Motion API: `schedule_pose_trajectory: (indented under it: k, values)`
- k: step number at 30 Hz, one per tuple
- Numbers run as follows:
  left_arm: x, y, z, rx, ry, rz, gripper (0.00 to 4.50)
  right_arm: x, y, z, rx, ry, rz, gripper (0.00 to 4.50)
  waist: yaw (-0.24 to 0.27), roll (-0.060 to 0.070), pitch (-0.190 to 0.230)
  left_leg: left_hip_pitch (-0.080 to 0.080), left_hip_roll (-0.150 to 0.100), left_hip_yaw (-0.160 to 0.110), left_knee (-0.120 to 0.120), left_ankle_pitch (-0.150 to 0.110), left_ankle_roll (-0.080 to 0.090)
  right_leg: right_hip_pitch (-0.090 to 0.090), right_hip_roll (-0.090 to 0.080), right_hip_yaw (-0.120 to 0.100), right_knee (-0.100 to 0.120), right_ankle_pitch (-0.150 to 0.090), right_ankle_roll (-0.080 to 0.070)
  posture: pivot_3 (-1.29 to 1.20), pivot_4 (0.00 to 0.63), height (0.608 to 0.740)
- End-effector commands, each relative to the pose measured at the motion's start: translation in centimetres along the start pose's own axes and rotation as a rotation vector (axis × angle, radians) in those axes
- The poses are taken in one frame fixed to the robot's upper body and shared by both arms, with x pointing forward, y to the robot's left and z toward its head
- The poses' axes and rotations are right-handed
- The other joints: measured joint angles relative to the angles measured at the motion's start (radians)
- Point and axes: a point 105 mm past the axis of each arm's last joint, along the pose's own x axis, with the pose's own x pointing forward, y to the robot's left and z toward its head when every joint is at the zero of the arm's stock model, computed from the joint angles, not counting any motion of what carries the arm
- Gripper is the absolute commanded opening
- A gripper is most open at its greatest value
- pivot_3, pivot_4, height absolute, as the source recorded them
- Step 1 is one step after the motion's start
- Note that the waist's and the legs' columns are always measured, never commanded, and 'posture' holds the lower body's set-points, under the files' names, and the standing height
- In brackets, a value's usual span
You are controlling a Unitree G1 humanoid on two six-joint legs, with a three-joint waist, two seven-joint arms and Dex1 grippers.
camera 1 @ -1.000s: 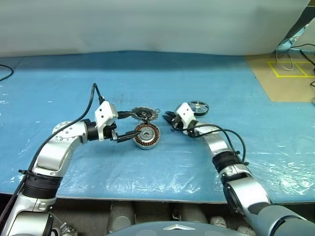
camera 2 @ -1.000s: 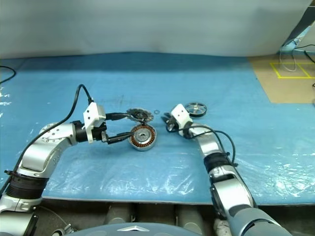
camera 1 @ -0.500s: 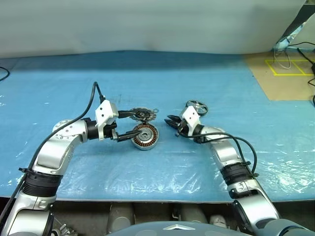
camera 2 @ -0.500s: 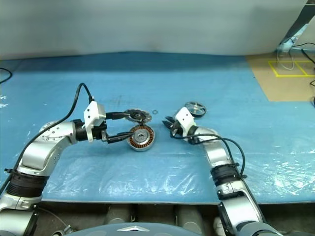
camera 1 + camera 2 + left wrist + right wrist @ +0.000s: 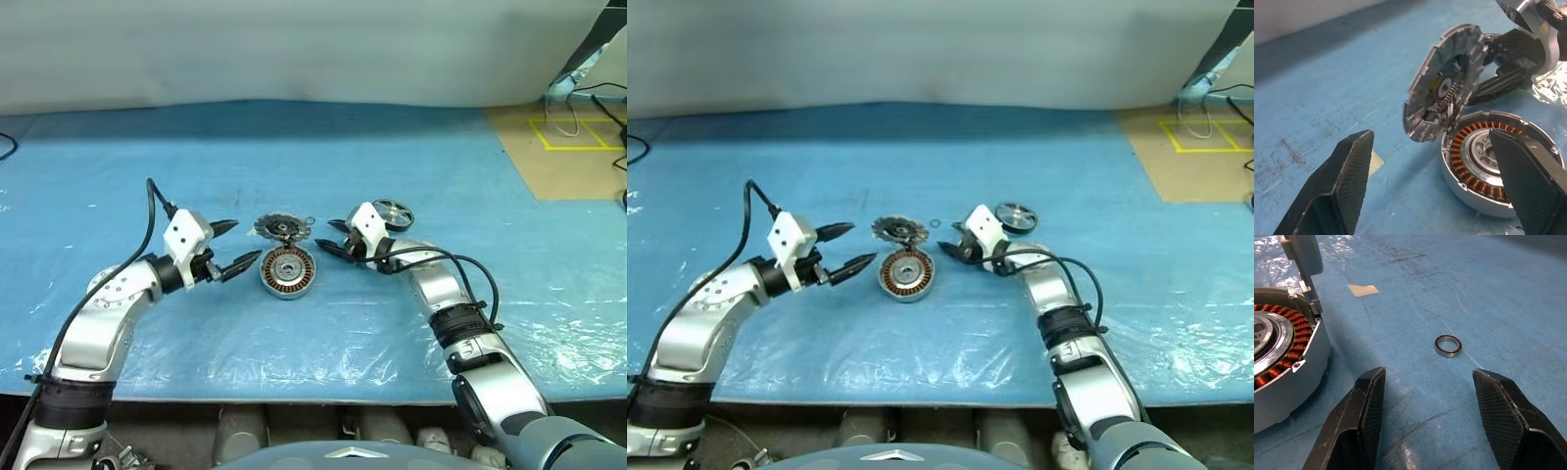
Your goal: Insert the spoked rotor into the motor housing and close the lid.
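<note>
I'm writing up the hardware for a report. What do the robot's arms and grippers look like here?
Both arms are silver-grey metal segments joined by black ribbed collars. Each wrist carries a white boxy block, and a loose black cable loops from it back along the arm. The left gripper and right gripper each have two black, tapered, pointed fingers; up close, the finger faces show a fine cross-hatched texture.

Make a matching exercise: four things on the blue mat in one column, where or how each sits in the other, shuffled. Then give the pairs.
Things:
1. squat silver motor housing with copper windings
2. ribbed silver-grey lid
3. silver-spoked rotor ring
4. small thin metal ring

States:
A. lying flat, alone on the mat ahead of the right gripper
B. beyond the right arm, not yet inserted
C. propped tilted on edge at the housing's rim
D. flat on the mat, windings exposed, between both open grippers

Pairs: 1-D, 2-C, 3-B, 4-A
</note>
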Motion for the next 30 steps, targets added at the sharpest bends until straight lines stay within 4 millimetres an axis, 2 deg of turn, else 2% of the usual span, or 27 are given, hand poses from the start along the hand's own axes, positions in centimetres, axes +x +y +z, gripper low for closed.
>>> schedule_pose_trajectory:
  k: [1,3,6,8,11,16,25,28,30]
  values:
    - [-1.2,-0.1,1.5,0.043,-0.046,0.04,3.98,-0.3,1.4,1.2,-0.042,-0.044,0.091,2.76,-0.003,0.0,0.0,0.0,0.0,0.0,0.0,0.0,0.0,0.0,0.0,0.0,0.0,0.0,0.0,0.0,0.15,0.74]
    - [-1.6,-0.4,1.5,0.033,-0.043,0.039,3.98,-0.4,2.5,0.8,-0.038,-0.039,0.1,2.76,-0.003,0.0,0.0,-0.001,0.0,0.0,0.0,0.0,0.0,-0.001,0.0,0.0,0.0,0.0,0.0,0.0,0.15,0.74]
    - [-1.9,-1.0,1.4,0.021,-0.039,0.039,3.98,-0.7,2.7,1.1,-0.029,-0.055,0.037,2.76,-0.003,0.0,0.0,0.0,0.0,0.0,0.0,0.0,0.001,-0.001,0.0,0.0,0.0,0.0,0.0,0.0,0.15,0.74]
    - [-2.0,-1.3,1.0,0.011,-0.032,0.04,3.98,0.1,1.9,1.7,-0.008,-0.072,-0.064,2.76,-0.005,0.0,0.0,0.0,0.0,0.0,0.001,-0.001,0.001,-0.001,0.0,0.0,0.0,0.0,0.0,0.0,0.15,0.74]
    - [-1.8,-1.5,1.0,0.001,-0.032,0.036,3.98,1.2,1.9,2.7,0.004,-0.092,-0.125,2.76,-0.012,0.0,0.0,0.001,0.001,0.0,0.0,-0.002,-0.001,0.0,0.0,0.0,0.002,0.001,-0.001,0.0,0.15,0.74]
    - [-1.4,-1.7,1.0,-0.002,-0.037,0.025,3.98,2.6,-0.3,3.2,0.034,-0.071,-0.248,2.76,-0.014,0.0,0.0,0.002,0.001,0.0,0.0,0.0,-0.006,-0.001,0.0,0.0,0.003,0.001,-0.002,0.0,0.15,0.74]
    - [-1.0,-1.3,1.1,0.0,-0.042,0.021,3.98,4.3,-1.5,2.2,0.048,-0.012,-0.291,2.76,-0.015,0.0,0.0,0.0,-0.001,0.0,-0.001,0.002,-0.003,-0.002,0.001,0.0,0.001,0.001,-0.002,0.0,0.15,0.74]
    - [-1.0,-1.5,1.1,-0.002,-0.043,0.019,3.98,4.5,-1.7,2.4,-0.025,-0.008,-0.294,2.76,-0.017,0.0,0.0,0.0,-0.001,0.0,-0.001,0.002,-0.003,-0.002,0.001,0.0,0.002,0.001,-0.002,0.0,0.15,0.74]
    - [-1.0,-1.5,0.8,-0.004,-0.036,0.021,3.98,4.7,-1.6,2.2,-0.011,-0.007,-0.291,2.76,-0.017,0.0,0.0,0.0,0.0,0.0,0.0,0.002,-0.003,-0.002,0.001,0.0,0.003,0.001,-0.002,0.0,0.15,0.74]
